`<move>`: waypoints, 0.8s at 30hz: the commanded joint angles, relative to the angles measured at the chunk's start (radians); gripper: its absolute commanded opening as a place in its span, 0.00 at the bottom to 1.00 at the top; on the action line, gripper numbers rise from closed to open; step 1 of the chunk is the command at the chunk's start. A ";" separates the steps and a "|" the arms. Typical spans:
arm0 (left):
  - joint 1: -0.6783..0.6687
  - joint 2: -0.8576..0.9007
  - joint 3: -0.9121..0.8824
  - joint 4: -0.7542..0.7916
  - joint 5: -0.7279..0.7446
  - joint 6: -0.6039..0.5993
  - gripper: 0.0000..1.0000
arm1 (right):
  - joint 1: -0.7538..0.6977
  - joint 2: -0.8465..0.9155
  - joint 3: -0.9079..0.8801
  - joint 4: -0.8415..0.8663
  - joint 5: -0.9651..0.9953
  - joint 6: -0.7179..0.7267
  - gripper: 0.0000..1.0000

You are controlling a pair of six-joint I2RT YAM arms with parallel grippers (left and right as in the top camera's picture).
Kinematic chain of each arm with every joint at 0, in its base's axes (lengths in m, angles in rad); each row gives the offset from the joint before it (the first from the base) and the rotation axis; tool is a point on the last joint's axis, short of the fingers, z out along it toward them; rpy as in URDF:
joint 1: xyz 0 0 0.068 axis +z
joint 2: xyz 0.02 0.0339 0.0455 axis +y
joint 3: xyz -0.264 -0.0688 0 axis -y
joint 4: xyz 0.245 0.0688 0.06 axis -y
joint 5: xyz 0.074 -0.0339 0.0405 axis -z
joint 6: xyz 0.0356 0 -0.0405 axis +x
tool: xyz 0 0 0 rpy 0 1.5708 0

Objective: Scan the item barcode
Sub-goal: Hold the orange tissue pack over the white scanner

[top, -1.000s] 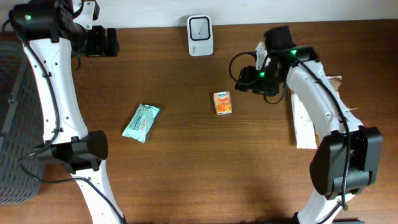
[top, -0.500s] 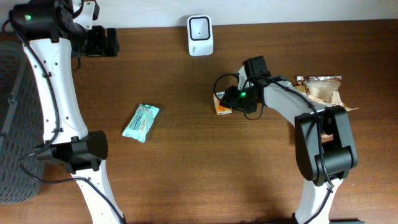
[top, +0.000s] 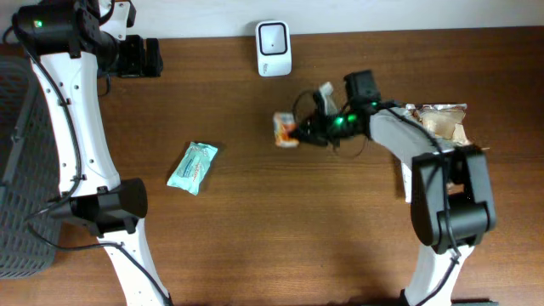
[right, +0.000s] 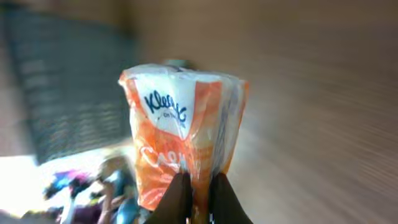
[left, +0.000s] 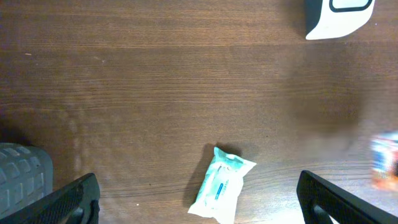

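An orange Kleenex tissue pack [top: 284,129] hangs left of the table's middle, pinched at its lower edge by my shut right gripper [top: 300,130]. The right wrist view shows the pack [right: 183,124] upright and sharp, with both dark fingers [right: 177,196] squeezed on it at my right gripper [right: 198,190]. The white barcode scanner [top: 274,37] stands at the back edge, up and slightly left of the pack. My left gripper [top: 140,57] is raised at the back left, wide open and holding nothing. Its view [left: 198,186] looks down on the scanner [left: 339,15] and the blurred pack [left: 387,160].
A teal wipes pack [top: 193,167] lies at left centre, also seen from the left wrist [left: 221,186]. Crinkled snack bags [top: 438,119] and a white strip [top: 414,174] sit at the right. A grey basket [top: 17,170] stands off the left edge.
My right gripper came down to the orange pack, shut on it, and carried it up and left toward the scanner. The left arm has not moved.
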 commanded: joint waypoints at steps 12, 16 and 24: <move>0.003 -0.015 0.005 0.002 -0.004 0.016 0.99 | -0.049 -0.093 0.010 0.727 -0.450 0.675 0.04; 0.003 -0.015 0.005 0.002 -0.004 0.016 0.99 | 0.065 -0.051 0.010 0.319 -0.090 0.248 0.04; 0.003 -0.015 0.005 0.002 -0.004 0.016 0.99 | 0.176 -0.018 0.639 -0.510 0.956 -0.177 0.04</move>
